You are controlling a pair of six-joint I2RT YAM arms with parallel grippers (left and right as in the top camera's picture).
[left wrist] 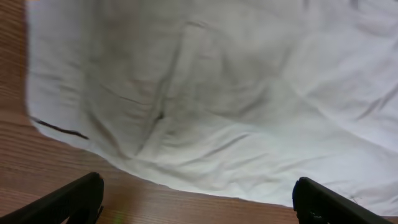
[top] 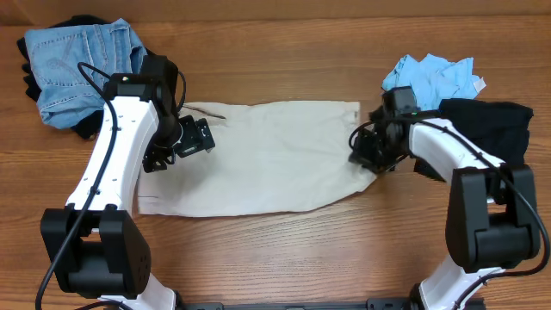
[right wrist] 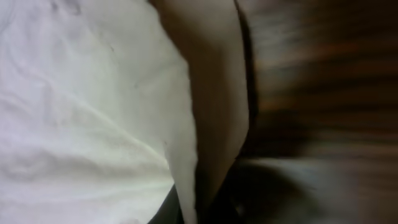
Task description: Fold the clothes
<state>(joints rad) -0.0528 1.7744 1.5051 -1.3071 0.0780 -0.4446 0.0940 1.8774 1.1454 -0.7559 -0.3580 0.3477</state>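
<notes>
The cream-beige trousers [top: 275, 155] lie spread flat across the middle of the wooden table. My left gripper [top: 191, 140] hovers at their left end, open wide. In the left wrist view its two black fingers [left wrist: 74, 199] frame bare wood just short of the cloth's hem [left wrist: 217, 93], with nothing between them. My right gripper [top: 362, 157] sits at the trousers' right edge and is shut on it. In the right wrist view a raised fold of the cream cloth [right wrist: 81, 124] runs down into the jaws of the right gripper [right wrist: 199, 211]; the fingers themselves are dark and blurred.
Blue denim [top: 77, 60] lies bunched on black pieces at the back left corner. A light-blue tee [top: 430, 76] and a black garment [top: 486, 125] lie at the back right, close behind the right arm. Bare table [top: 284, 250] runs along the front.
</notes>
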